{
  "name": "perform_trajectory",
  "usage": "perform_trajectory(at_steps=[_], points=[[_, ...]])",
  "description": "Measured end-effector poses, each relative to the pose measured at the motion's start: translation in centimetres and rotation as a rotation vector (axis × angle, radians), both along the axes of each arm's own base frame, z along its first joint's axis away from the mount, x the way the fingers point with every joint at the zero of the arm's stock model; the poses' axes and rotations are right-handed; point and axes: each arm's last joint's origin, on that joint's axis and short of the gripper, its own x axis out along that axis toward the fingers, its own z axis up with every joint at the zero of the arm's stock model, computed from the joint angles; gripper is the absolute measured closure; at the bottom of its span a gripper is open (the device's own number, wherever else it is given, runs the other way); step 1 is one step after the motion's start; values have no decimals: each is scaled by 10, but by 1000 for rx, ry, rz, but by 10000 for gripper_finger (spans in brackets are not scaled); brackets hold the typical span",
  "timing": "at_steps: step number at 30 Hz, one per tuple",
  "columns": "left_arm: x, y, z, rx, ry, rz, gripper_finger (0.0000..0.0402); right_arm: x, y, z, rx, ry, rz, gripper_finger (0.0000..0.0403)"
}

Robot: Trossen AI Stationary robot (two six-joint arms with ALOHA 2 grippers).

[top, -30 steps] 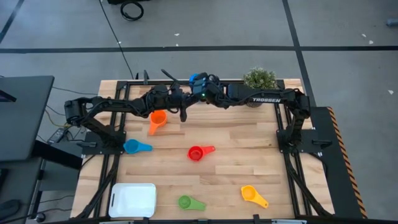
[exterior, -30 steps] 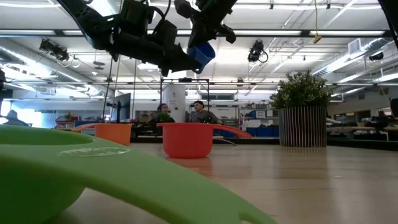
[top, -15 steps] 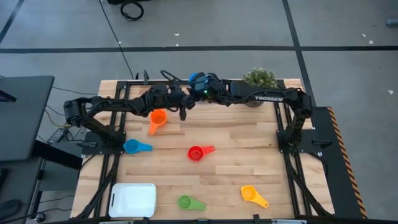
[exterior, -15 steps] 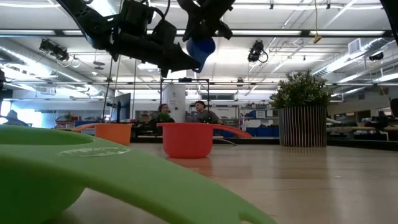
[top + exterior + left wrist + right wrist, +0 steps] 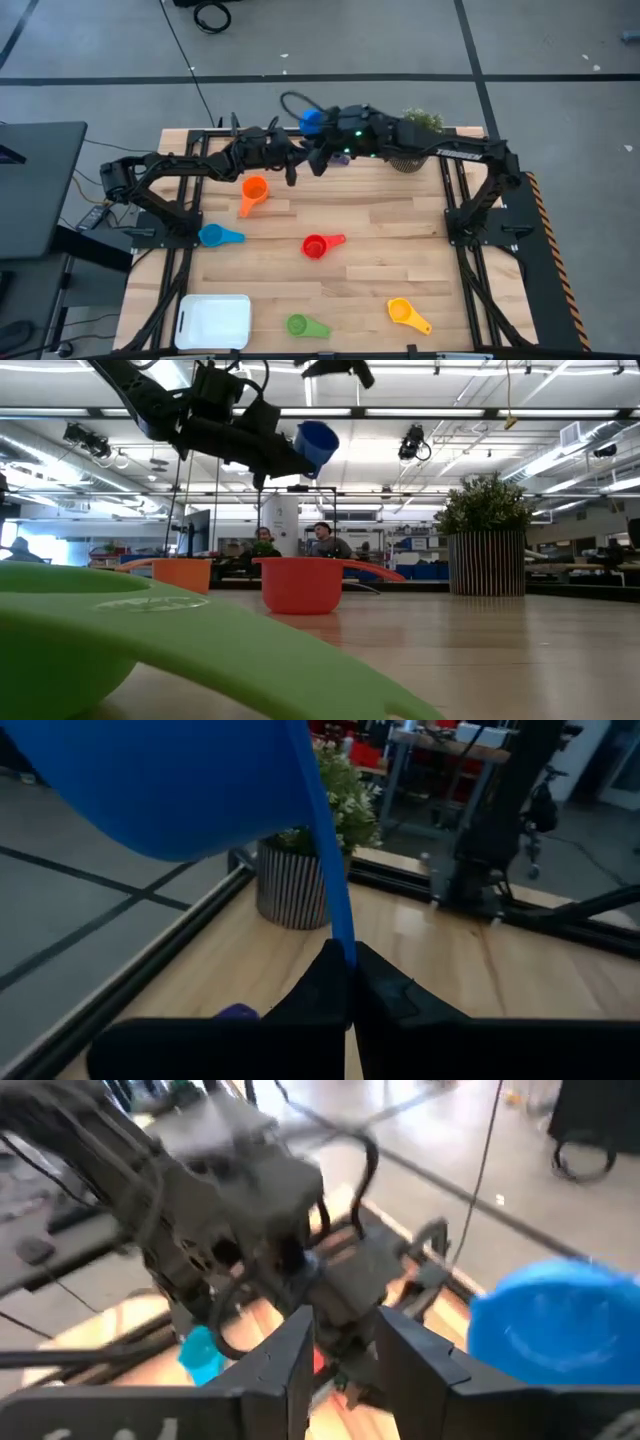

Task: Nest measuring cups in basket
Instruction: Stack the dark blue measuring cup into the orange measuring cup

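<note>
Overhead, seven cups are seen, six on the table and one in the air. At the near left corner the white basket (image 5: 213,321) is laid with its long axis across the table. Beyond it the light-blue cup (image 5: 211,235) is set with its handle pointing right. The orange cup (image 5: 254,188) is placed farther back, its handle running toward the near edge and slightly left. The green cup (image 5: 296,325) is found near the front edge, handle to the right; in the low view it (image 5: 120,645) fills the foreground. The red cup (image 5: 315,246) is set mid-table, handle pointing right and slightly back. The yellow cup (image 5: 400,311) is placed at the near right, handle toward the near right corner.

The left arm is stretched from the left side across the back of the table. The left gripper (image 5: 350,982) is clamped shut on the handle of the blue cup (image 5: 311,121), which is held high above the back edge; in the low view the cup (image 5: 316,443) is tipped on its side at the fingertips, with its handle running back down into the closed fingers.

The right arm is reached leftward along the back edge. The right gripper (image 5: 338,1342) is held just beside the blue cup, its fingers parted and gripping nothing.

A plant pot (image 5: 418,135) is stood at the back right.
</note>
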Motion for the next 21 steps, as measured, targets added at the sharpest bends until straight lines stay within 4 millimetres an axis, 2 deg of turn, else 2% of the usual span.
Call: perform_trajectory(at_steps=[5, 11, 16, 21], points=[[-11, 1, 12, -64, -22, -61, 396, -26, 5, 26, -65, -54, 59, 288], [-40, -8, 37, -113, 12, -112, 396, -66, 11, 60, -186, -118, 84, 288], [-70, -22, 57, -199, 33, -142, 396, -92, 14, 73, -258, -113, 93, 288], [-97, -39, 64, -349, 97, -135, 396, -98, 15, 70, -288, -43, 112, 288]])
